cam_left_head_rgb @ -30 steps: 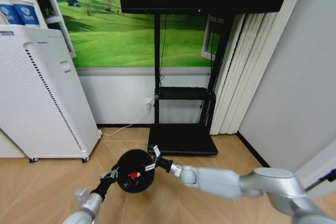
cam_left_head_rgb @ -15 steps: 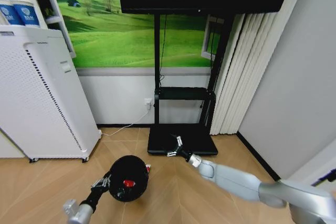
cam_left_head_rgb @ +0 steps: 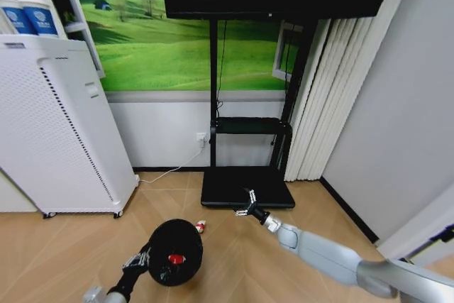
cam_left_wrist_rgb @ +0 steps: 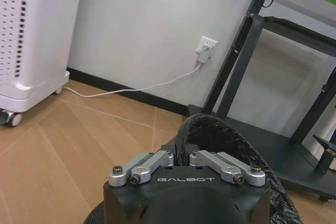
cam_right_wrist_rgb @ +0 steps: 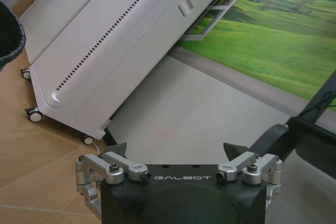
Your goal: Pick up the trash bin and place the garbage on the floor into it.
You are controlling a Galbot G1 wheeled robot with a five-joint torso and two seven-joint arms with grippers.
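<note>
Left gripper (cam_left_head_rgb: 142, 258) pinches trash bin (cam_left_head_rgb: 174, 242) rim; red lump (cam_left_head_rgb: 175, 258) inside. Right gripper (cam_left_head_rgb: 247, 203) spread, empty, over stand base (cam_left_head_rgb: 213, 193).

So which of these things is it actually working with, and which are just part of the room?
Part of the job:
- trash bin, held at its rim by the left claw
- red lump inside the bin
- red-and-white wrapper on the floor
- right claw, open

Just there:
- white appliance
- TV stand
- wall socket

Black trash bin (cam_left_head_rgb: 174, 252) with liner bag holds a red lump (cam_left_head_rgb: 175, 258); red-and-white wrapper (cam_left_head_rgb: 201, 226) lies just beside the bin on the floor
</note>
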